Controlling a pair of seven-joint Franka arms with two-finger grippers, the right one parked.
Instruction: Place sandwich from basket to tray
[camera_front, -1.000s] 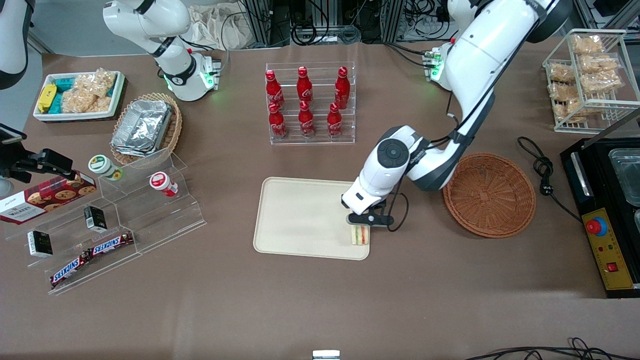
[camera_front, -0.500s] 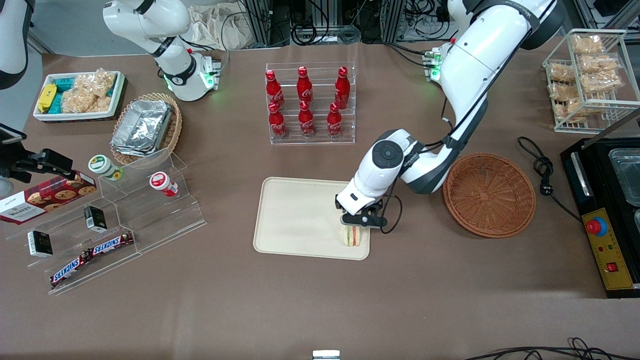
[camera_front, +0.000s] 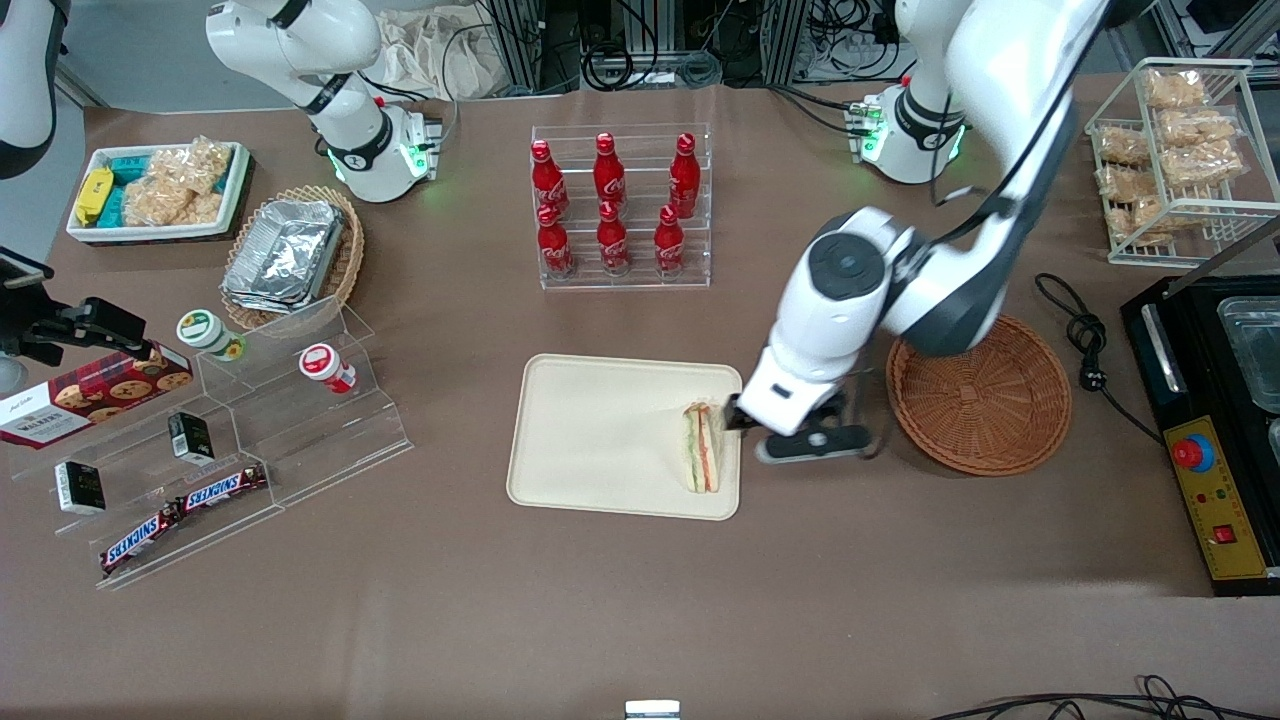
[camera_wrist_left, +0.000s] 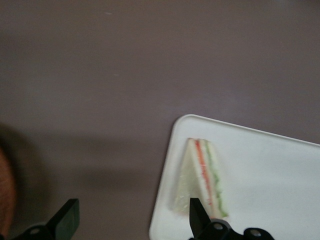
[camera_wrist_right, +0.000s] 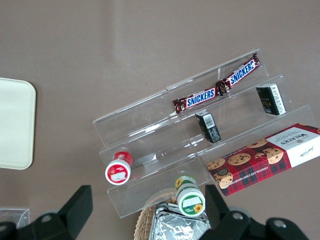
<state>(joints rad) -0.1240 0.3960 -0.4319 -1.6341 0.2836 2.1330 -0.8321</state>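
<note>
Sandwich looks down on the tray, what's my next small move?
Probably just retract upward and stop. The sandwich lies on the tray near the edge toward the basket, which holds nothing. The gripper is open, holding nothing, raised beside the tray's edge.

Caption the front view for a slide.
Sandwich lies on the tray; open gripper hangs between tray and empty basket.

1. Evenly and brightly lit from overhead in the front view; only soft, short shadows on the worktop (camera_front: 640, 600).
2. Sharp across the front view, with small highlights on the foil trays (camera_front: 285, 255).
3. Soft and slightly blurred at the left wrist; sandwich (camera_wrist_left: 202, 180) edges smeared, claw (camera_wrist_left: 132, 220) dark and silhouetted.
4. Broad dim shadow across that worktop.
</note>
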